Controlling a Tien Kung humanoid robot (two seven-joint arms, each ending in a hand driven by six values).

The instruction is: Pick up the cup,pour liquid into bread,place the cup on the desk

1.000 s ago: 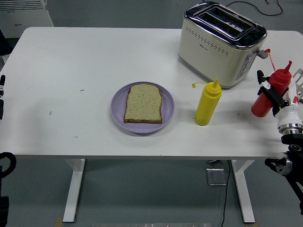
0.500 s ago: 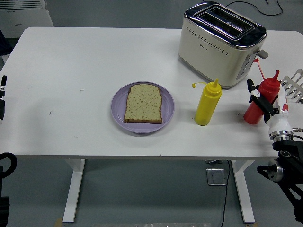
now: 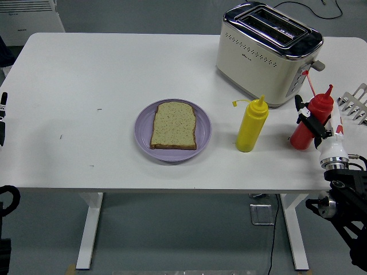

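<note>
- Right hand (image 3: pixel 314 127), at the right edge of the frame, has its black fingers (image 3: pixel 303 117) wrapped around a red plastic squeeze bottle (image 3: pixel 309 123), holding it.
- That red squeeze bottle leans slightly, its pointed nozzle up and its open cap dangling on a thin strap; whether its base touches the white surface (image 3: pixel 103 74) I cannot tell.
- Just left of it stands a yellow plastic squeeze bottle (image 3: pixel 252 125), upright, well apart from the hand.
- Above both, in the upper right of the frame, sits a cream-and-chrome two-slot toaster (image 3: pixel 266 51).
- Near the centre of the frame lies a round lilac plate (image 3: pixel 143 130) with one slice of brown-crusted bread (image 3: pixel 174 125) flat on it.
- Left arm (image 3: pixel 2 117) shows only as a sliver at the left edge.
</note>
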